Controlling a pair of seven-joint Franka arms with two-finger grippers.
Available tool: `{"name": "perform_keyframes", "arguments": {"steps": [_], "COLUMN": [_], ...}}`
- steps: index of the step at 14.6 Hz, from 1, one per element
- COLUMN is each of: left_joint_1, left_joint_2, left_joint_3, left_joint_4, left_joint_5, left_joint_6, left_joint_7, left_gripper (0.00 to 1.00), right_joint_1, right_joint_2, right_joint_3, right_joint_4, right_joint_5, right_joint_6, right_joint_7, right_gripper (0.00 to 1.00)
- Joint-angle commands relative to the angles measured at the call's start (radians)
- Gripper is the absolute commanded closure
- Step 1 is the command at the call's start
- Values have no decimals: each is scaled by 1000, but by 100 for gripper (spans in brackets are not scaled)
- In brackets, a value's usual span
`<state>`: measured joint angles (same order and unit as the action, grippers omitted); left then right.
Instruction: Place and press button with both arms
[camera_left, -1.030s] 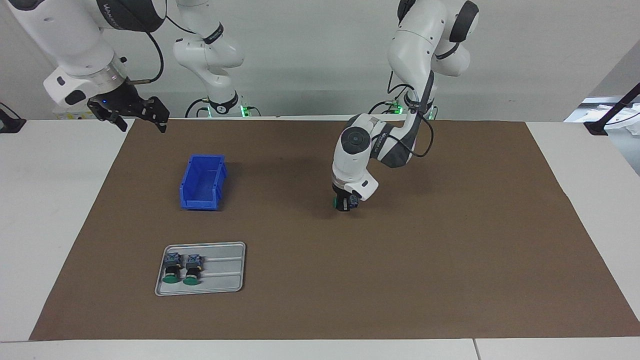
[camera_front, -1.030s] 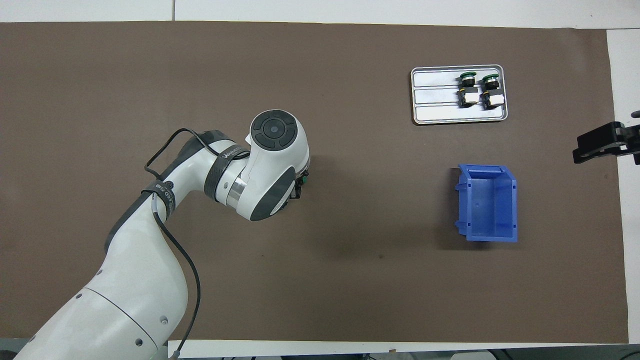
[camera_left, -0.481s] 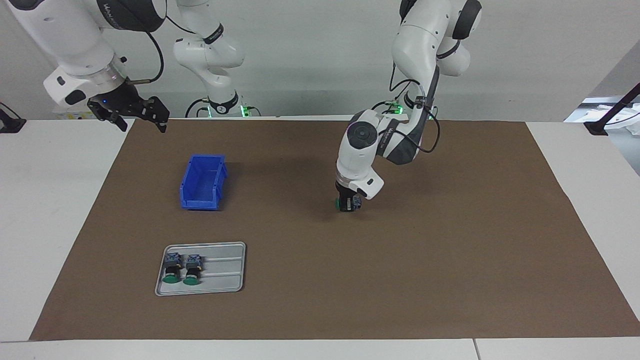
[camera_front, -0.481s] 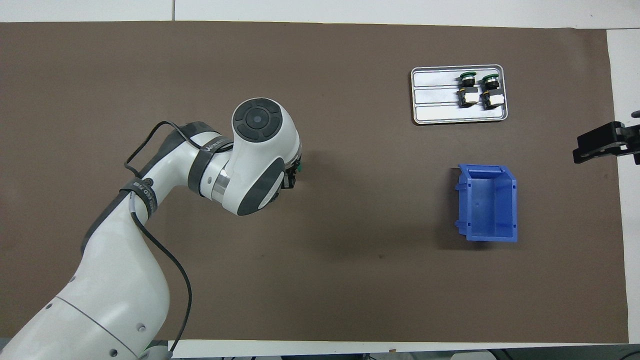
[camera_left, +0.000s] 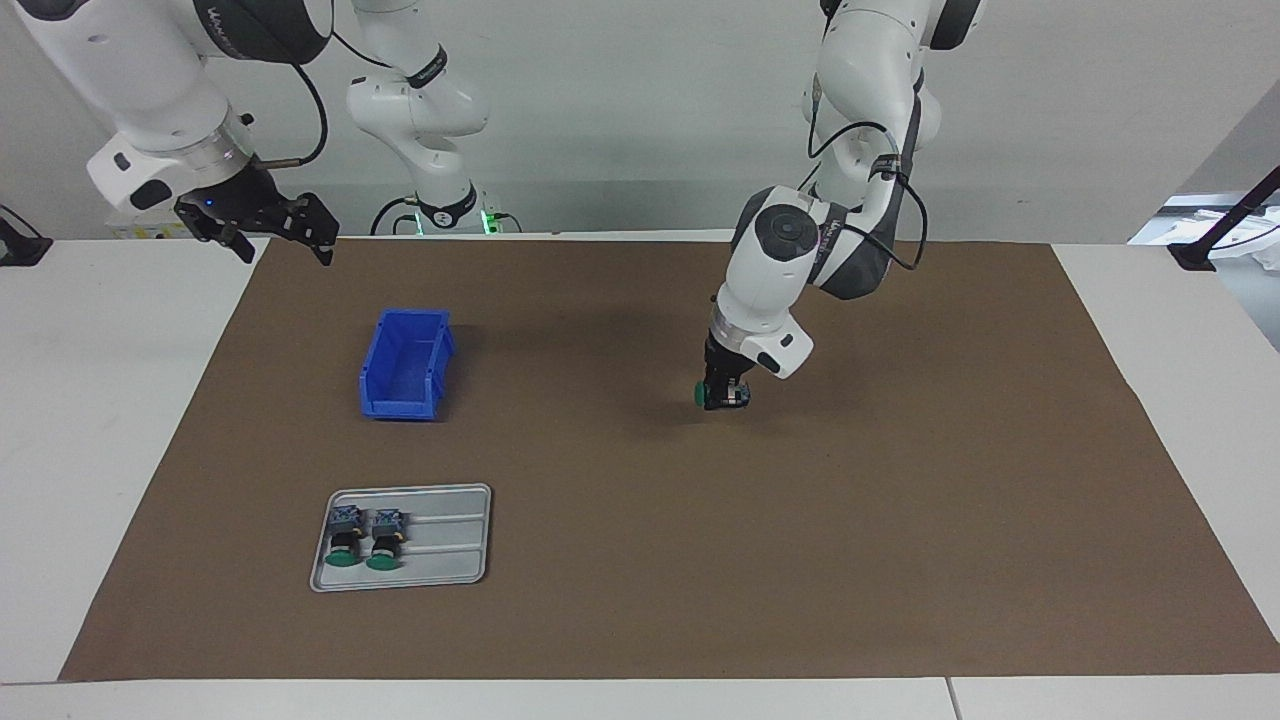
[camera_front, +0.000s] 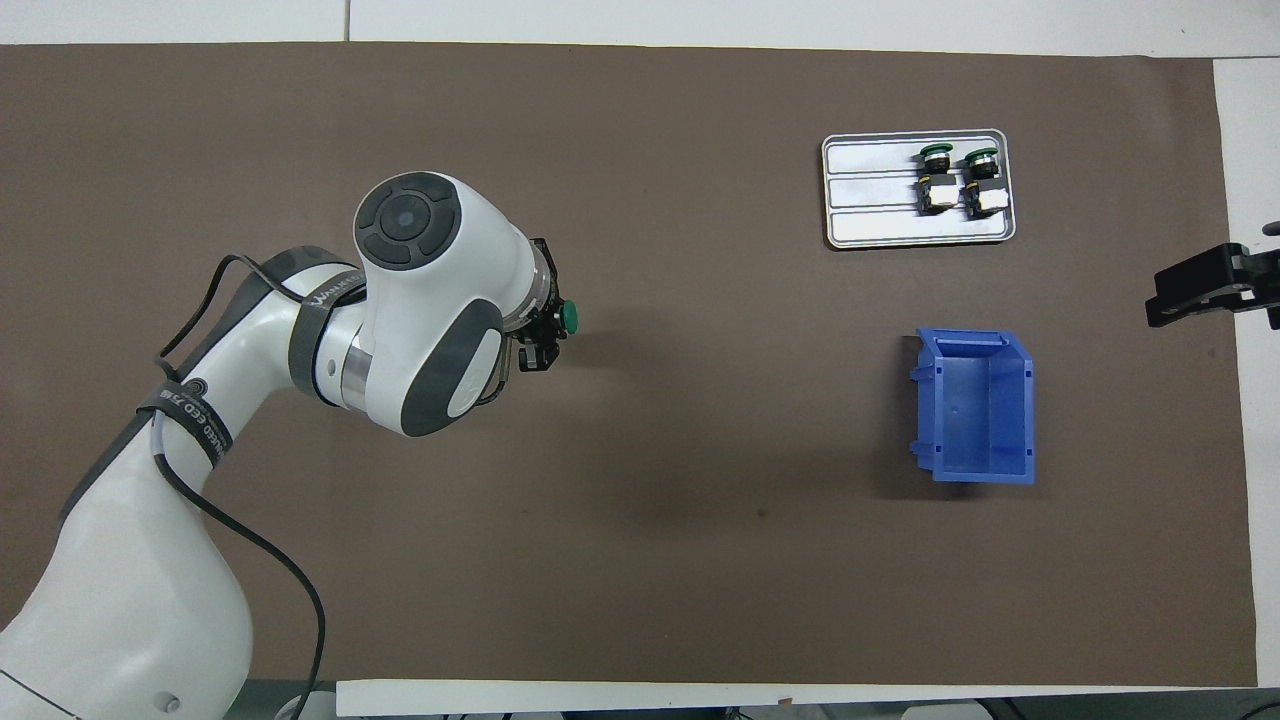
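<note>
Left gripper (camera_left: 722, 398) fingers pinched the button (camera_left: 703, 394) low over the mat (camera_left: 900, 480), not yet placed. Right gripper (camera_left: 262, 228) waited, fingers spread. Placing and pressing remained.

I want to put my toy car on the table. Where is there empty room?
Most of the brown mat is bare, above all at the left arm's end. There is a bare strip between the blue bin and the tray. The tray's half with two buttons is crowded. Stay clear under the left gripper, which holds a button.
</note>
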<state>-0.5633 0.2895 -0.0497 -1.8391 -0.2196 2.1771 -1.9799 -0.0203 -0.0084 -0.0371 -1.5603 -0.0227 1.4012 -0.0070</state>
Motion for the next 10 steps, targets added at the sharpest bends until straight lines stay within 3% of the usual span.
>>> {"name": "perform_keyframes", "arguments": {"steps": [1,7,10], "left_joint_1": [31,101,109], "left_joint_2": [-38,-78,-92], "left_joint_3": [-1,1,-1], "left_joint_4": [-54,-156,-193], "left_joint_5": [-119,-449,-518], "left_joint_6": [6,13,36], "left_joint_7": [119,553,614], "left_gripper": [88,85,85], "right_joint_1": [2,2,2], "right_joint_2": [-25,-25,-25], "right_joint_3": [-4,-3,-4], "right_joint_4": [-30,-30,-30], "right_joint_5": [4,4,4], "right_joint_6": [9,10,9], "right_joint_7": [10,10,10], "right_gripper": [1,1,1]}}
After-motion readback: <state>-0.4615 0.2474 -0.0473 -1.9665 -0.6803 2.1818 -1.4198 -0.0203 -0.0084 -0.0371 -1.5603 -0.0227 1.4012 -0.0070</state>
